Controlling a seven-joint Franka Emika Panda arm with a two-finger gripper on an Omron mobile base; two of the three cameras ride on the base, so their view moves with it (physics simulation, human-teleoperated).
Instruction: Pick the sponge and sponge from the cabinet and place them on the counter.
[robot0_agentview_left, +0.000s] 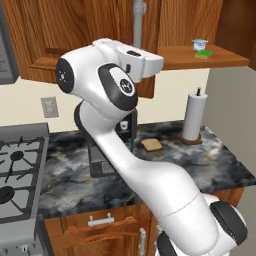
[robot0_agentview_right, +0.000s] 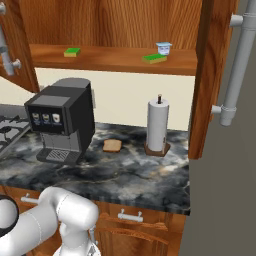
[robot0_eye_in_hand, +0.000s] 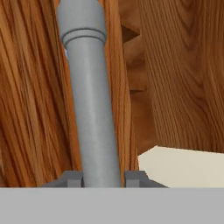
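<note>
Two green-topped sponges lie on the open cabinet's wooden shelf (robot0_agentview_right: 110, 61), one at the left (robot0_agentview_right: 72, 51) and one toward the right (robot0_agentview_right: 155, 58); the right sponge (robot0_agentview_left: 203, 53) also shows in the left base view. My gripper (robot0_eye_in_hand: 103, 179) is up at the left cabinet door, shut around its vertical silver bar handle (robot0_eye_in_hand: 89, 100), with a finger tip on either side of the bar. From the left base view the white hand (robot0_agentview_left: 138, 50) sits just under that handle (robot0_agentview_left: 139, 20). The dark marbled counter (robot0_agentview_right: 130, 172) lies below.
A small white-and-blue cup (robot0_agentview_right: 164, 48) stands by the right sponge. On the counter are a black coffee machine (robot0_agentview_right: 62, 120), a tan bread slice (robot0_agentview_right: 112, 145) and a paper towel roll (robot0_agentview_right: 157, 125). The stove (robot0_agentview_left: 17, 170) is at left. The right cabinet door (robot0_agentview_right: 215, 75) hangs open.
</note>
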